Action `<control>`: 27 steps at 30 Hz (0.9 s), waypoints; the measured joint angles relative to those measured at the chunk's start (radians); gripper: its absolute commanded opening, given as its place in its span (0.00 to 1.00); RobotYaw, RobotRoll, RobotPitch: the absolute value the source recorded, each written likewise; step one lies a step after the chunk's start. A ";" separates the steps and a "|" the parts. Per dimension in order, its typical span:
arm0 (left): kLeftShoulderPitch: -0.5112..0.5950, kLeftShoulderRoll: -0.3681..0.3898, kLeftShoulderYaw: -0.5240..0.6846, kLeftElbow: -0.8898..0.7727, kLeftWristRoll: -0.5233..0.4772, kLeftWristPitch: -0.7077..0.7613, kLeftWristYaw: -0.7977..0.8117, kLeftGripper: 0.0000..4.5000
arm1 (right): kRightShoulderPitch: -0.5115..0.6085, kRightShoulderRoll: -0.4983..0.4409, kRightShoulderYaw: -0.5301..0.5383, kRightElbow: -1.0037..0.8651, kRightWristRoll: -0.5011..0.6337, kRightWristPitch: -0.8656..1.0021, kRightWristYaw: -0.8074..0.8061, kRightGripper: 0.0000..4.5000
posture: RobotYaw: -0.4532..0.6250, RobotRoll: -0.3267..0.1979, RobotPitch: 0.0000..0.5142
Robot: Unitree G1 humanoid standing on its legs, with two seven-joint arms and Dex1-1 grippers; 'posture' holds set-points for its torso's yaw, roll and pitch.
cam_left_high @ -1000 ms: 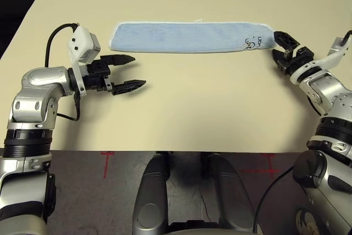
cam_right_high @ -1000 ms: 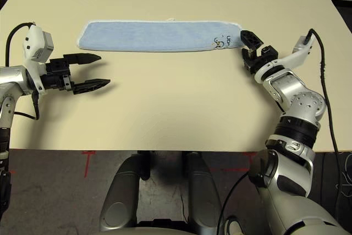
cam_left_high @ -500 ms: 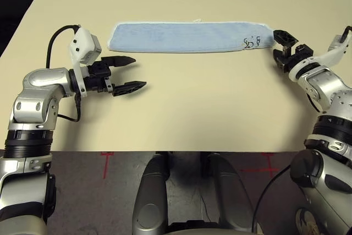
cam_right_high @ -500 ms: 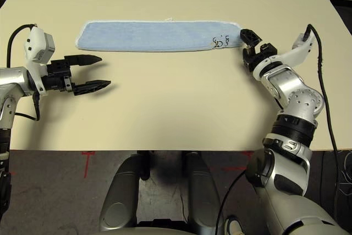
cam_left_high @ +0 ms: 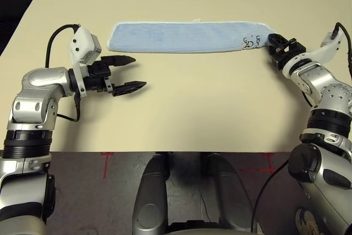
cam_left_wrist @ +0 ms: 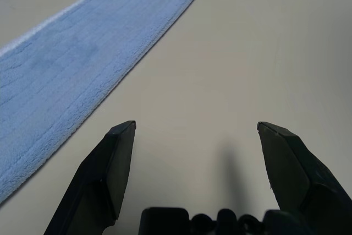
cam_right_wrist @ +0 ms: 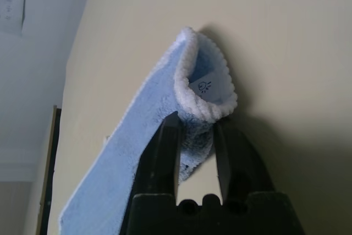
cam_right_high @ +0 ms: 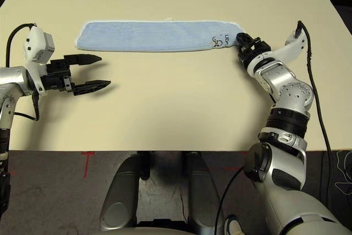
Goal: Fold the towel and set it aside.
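Towel (cam_left_high: 187, 37): light blue, white-edged (folded strip), lying left-right across upper frame; right gripper (cam_right_wrist: 195, 136) pinches its end; left gripper (cam_left_high: 127, 72) spread wide.

We find the towel (cam_left_high: 187, 37) lying lengthwise on the desk (cam_left_high: 198, 114) toward its far edge. The right pincer (cam_right_high: 242, 41) grips its right end; the left pincer (cam_left_high: 127, 72) sits nearer, beside its left end.

One towel (cam_left_high: 187, 37) is laid out on one beige surface (cam_left_high: 192, 108), pretty much it for loose items. Two grippers are seen, the left gripper (cam_left_high: 130, 72) and the right gripper (cam_left_high: 275, 43), each fitted with two black fingers. One small dark printed mark (cam_left_high: 253, 42) is spotted on the towel.
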 measured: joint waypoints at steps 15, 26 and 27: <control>0.000 0.000 -0.007 0.000 0.001 0.000 0.000 1.00 | 0.026 -0.008 -0.001 -0.042 0.012 0.015 0.000 0.01 | 0.45 0.62 0.58; -0.011 -0.003 -0.010 0.010 0.002 0.000 0.001 1.00 | 0.080 -0.123 -0.003 -0.028 0.003 0.038 0.040 0.01 | 0.44 0.62 0.58; -0.014 -0.007 -0.010 0.011 0.002 0.000 0.002 1.00 | 0.085 -0.139 -0.003 -0.022 -0.001 0.042 0.052 0.01 | 0.44 0.62 0.58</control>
